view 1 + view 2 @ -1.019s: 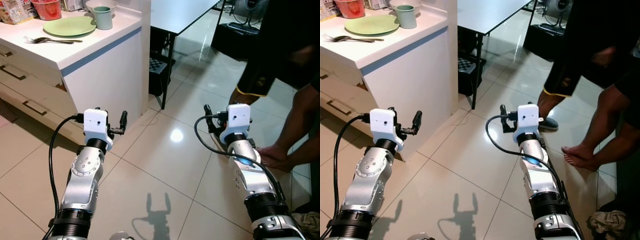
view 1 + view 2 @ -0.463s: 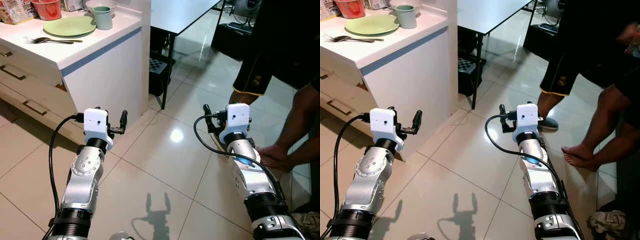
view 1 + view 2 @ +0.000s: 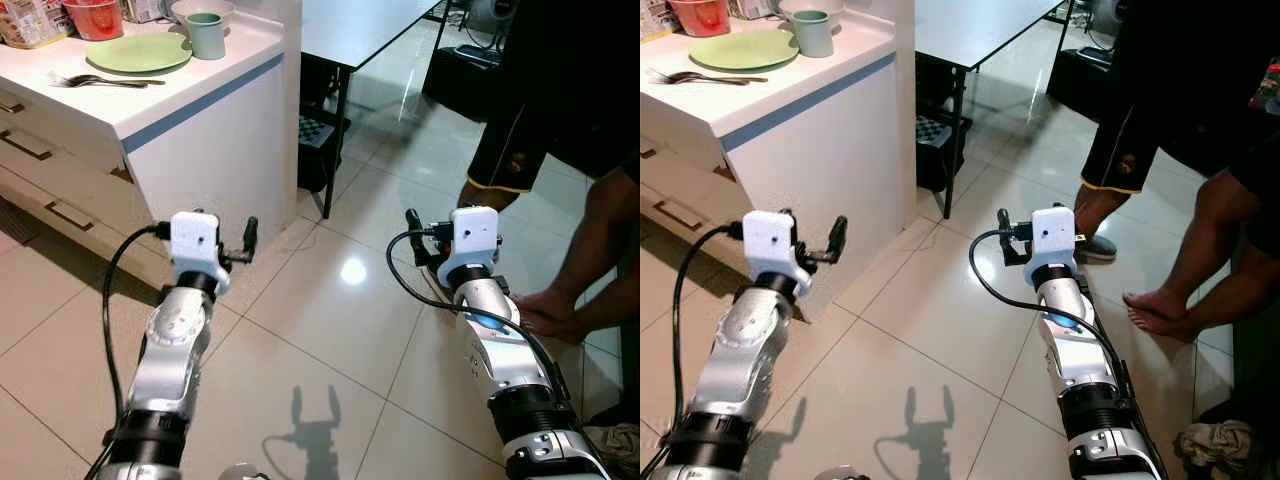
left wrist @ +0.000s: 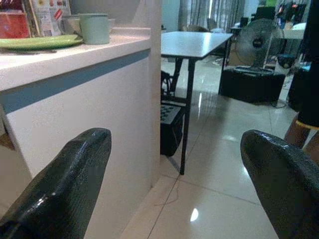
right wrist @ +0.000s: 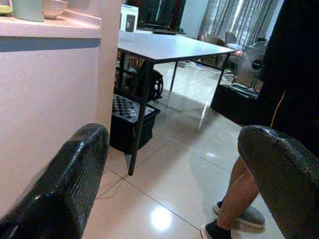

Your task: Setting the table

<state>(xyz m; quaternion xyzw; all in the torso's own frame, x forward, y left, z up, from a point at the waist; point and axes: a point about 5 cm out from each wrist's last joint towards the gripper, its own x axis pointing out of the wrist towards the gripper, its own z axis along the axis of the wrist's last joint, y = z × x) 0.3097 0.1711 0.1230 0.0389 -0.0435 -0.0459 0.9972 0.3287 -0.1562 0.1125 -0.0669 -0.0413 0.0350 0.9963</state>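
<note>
While both arms hover over the tiled floor (image 3: 330,310), the left gripper (image 4: 174,189) and right gripper (image 5: 174,184) show jaws spread wide, holding nothing. On the white desk (image 3: 190,95) lie a flat pale-green plate (image 3: 138,52), a pale-green mug (image 3: 206,34) just beside it, and forks (image 3: 95,80) near the plate.

A round pale green plate (image 3: 139,52) lies on the white tabletop (image 3: 185,85), which carries a blue band along its edge, beside a mint green ceramic mug (image 3: 206,35) and a red plastic bowl (image 3: 94,17). The glossy floor tiles (image 3: 330,300) are beige, a black-and-white chequered board (image 3: 317,130) (on a dark box) sits below, and the person's black shorts (image 3: 515,150) have yellow trim.
</note>
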